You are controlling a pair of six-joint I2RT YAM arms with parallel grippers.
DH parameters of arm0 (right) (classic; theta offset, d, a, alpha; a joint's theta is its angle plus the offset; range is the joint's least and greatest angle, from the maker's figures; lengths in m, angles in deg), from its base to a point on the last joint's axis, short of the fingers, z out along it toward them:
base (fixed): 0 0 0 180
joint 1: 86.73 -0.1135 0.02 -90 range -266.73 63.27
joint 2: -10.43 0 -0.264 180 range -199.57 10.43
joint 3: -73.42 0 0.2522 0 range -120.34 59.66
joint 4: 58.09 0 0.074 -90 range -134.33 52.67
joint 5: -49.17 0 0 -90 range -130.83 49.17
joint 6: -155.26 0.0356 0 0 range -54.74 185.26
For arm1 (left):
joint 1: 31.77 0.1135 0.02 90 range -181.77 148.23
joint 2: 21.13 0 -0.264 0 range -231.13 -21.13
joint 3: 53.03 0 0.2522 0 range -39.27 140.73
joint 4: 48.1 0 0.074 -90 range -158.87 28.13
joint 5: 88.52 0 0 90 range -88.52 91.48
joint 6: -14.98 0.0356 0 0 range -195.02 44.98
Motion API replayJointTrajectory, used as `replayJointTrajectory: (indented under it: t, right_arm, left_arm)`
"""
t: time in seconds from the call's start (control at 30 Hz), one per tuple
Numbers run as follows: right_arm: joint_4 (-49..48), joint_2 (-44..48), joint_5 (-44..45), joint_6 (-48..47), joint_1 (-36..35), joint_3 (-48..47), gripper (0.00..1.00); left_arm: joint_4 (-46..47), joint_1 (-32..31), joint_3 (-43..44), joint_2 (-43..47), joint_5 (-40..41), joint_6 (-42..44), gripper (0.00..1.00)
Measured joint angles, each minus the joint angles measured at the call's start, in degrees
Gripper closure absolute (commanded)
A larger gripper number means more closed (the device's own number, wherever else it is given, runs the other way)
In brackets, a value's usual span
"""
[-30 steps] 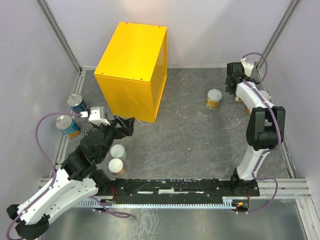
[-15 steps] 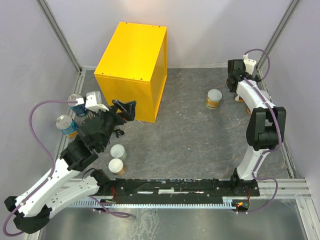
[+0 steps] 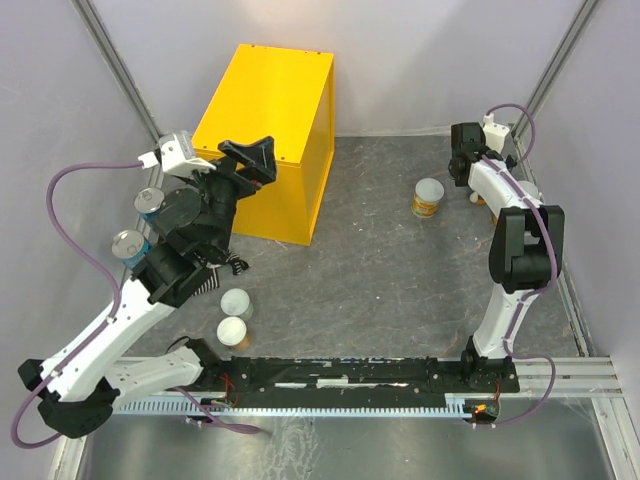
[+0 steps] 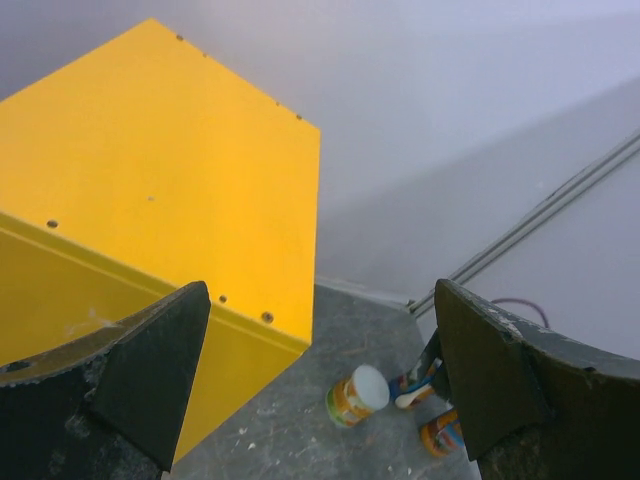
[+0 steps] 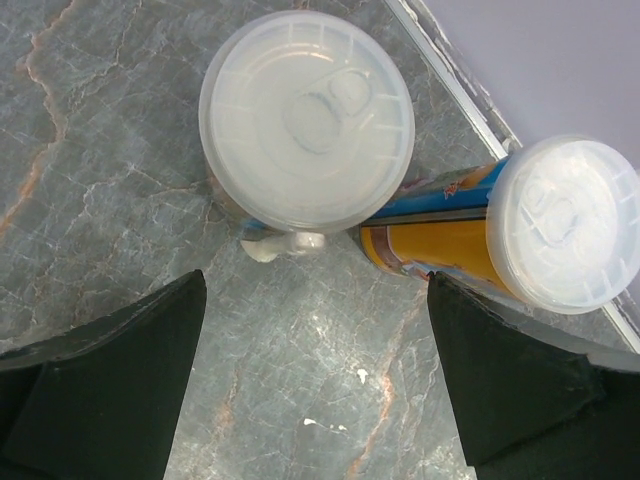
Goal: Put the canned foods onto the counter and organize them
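We see nothing on the yellow counter (image 3: pixel 265 130) yet, so every can is left to place. Left gripper (image 3: pixel 252 162) hangs over the counter's near edge, right gripper (image 3: pixel 465 168) far right of it above two lidded cans (image 5: pixel 305 120); both wide open, empty. Blue tins (image 3: pixel 152 205) stand left of the counter, tubs (image 3: pixel 237 303) in front and right.

The left arm (image 3: pixel 110 330) stretches from lower left toward upper centre, left gripper (image 3: pixel 252 160) raised, jaws spread wide (nothing between them). The right arm (image 3: pixel 520 260) folds up the right edge; right gripper (image 3: pixel 464 168), upper right, points down, equally wide.
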Motion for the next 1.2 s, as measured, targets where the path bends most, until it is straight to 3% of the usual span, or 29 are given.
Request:
replayJointTrajectory:
  t: [0.5, 1.0, 1.2]
  right_arm:
    - [0.0, -2.1, 3.0, 4.3, 0.0, -3.5, 0.0]
    - [-0.8, -2.1, 5.5, 5.4, 0.0, -3.3, 0.0]
    - [-1.8, -2.3, 6.3, 5.4, 0.0, -3.5, 0.0]
  left_arm:
    - [22.1, 1.2, 6.3, -4.1, -1.5, 1.2, 0.01]
    - [27.3, 1.2, 7.1, -3.7, -11.9, 2.1, 0.01]
    - [31.3, 1.2, 3.7, -0.7, -12.0, 2.3, 0.01]
